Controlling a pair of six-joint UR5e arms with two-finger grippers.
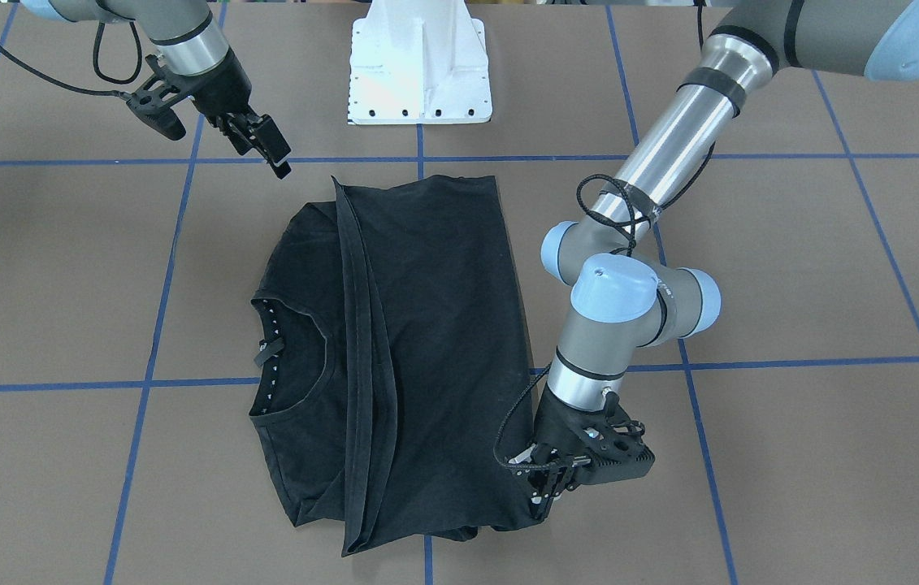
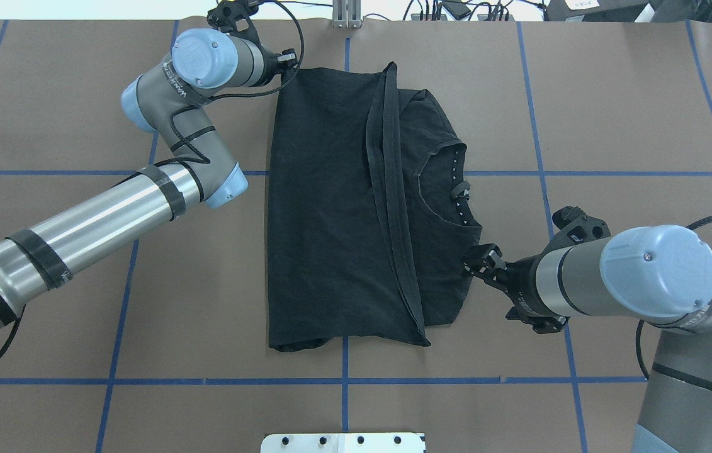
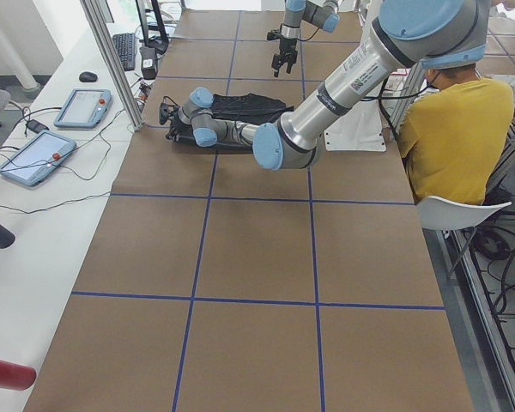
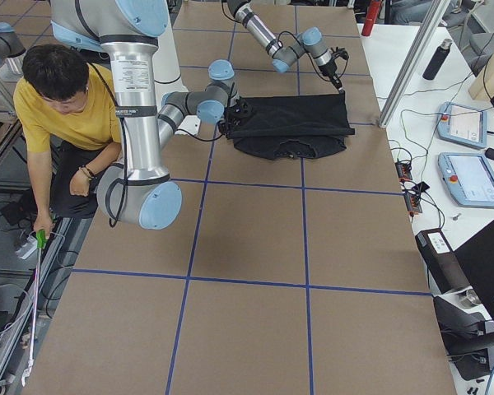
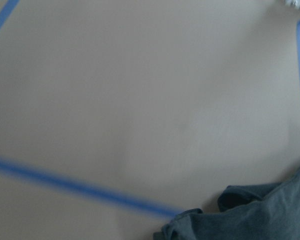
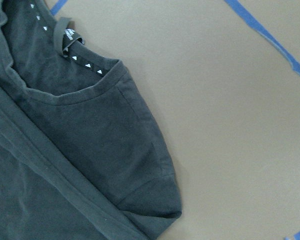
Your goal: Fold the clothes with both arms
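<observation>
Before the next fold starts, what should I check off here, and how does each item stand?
1. Shirt lies on the table with one fold laid over and the collar exposed: ok.
2. Corners lie smooth: not ok. The corner in the left wrist view is bunched.
3. Left gripper is down at a shirt corner. Whether it has a grip on the cloth: cannot tell.
4. Right gripper is free of the cloth and holds nothing: ok.
5. Right gripper is open enough for a pinch: ok.
6. The grippers sit at opposite ends of the shirt: ok.
</observation>
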